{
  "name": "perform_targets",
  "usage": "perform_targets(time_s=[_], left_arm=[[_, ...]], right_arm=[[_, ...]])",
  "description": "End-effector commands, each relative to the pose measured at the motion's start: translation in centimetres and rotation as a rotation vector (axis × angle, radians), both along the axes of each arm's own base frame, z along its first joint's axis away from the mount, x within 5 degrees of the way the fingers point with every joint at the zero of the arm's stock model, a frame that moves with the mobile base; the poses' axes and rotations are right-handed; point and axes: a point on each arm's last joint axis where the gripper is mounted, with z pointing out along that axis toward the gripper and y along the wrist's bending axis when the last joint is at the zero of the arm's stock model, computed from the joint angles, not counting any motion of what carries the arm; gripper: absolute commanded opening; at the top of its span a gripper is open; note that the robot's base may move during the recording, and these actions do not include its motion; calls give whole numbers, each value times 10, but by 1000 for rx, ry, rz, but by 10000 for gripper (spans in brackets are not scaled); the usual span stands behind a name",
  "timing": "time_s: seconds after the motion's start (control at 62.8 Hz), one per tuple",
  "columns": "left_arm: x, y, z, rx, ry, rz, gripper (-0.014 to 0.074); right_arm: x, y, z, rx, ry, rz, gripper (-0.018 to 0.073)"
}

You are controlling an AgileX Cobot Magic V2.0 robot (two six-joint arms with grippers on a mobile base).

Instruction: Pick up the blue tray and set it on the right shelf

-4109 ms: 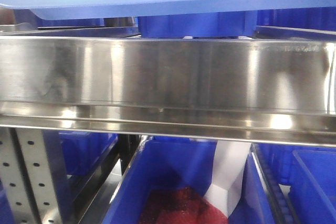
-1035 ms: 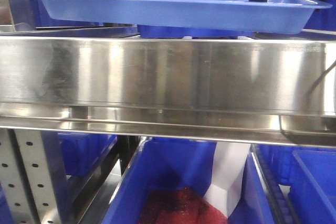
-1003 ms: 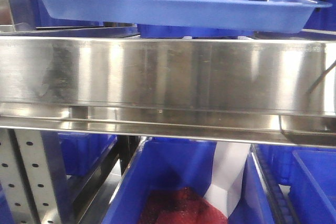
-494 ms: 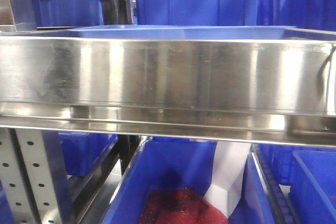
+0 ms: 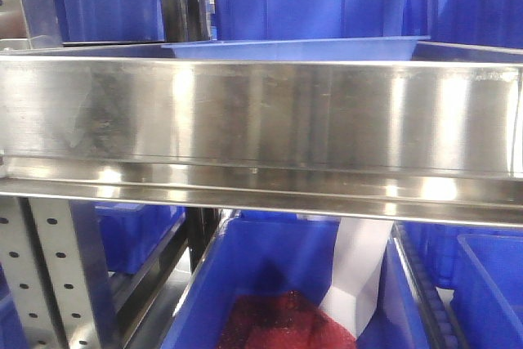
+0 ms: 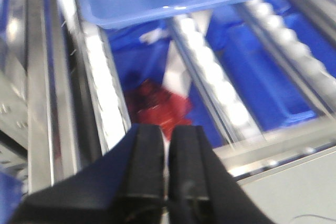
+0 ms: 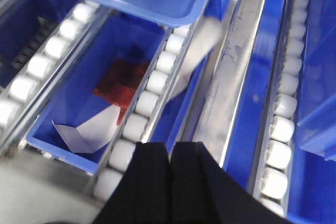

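**Blue tray resting on the right shelf, both pincers clear**

The blue tray [image 5: 294, 48] is lying flat on the right shelf [image 5: 261, 116], just behind the tall front lip, with only its near rim showing above the steel in the front view. Its long axis is running along the shelf's length, parallel to the front edge, open side facing up. In the wrist views the tray is sitting on the white rollers [image 7: 157, 80] above a dark-blue bin [image 7: 79, 103] holding red material.

The left pincer [image 6: 167, 169] is hanging apart from the tray, fingers nearly closed and holding nothing. The right pincer [image 7: 169, 182] is likewise pressed nearly together and empty.

The placing looks done. A clean finish is probably calling for both arms to be drawing straight away from the front lip, level, without brushing the tray's near rim.
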Motion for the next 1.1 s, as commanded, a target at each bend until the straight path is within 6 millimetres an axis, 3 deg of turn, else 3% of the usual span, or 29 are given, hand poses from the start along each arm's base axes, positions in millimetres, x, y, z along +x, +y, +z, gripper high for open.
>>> perform_targets(time_s=[0.0, 0.239, 0.446, 0.653, 1.083], left_arm=[[-23, 14, -3, -108, -128, -27, -40], [-73, 53, -56, -188, -227, -36, -48], [-101, 76, -77, -259, -349, -48, -48], [-111, 83, -78, -296, -374, -50, -48], [-111, 83, -79, -291, -368, -49, -48]], right_arm=[[-25, -10, 2, 18, -166, 52, 20], [-85, -34, -54, 57, -370, 112, 20], [-124, -50, -96, 120, -566, 130, 20], [-136, -53, -102, 171, -710, 141, 20], [-136, -53, -103, 171, -710, 142, 20]])
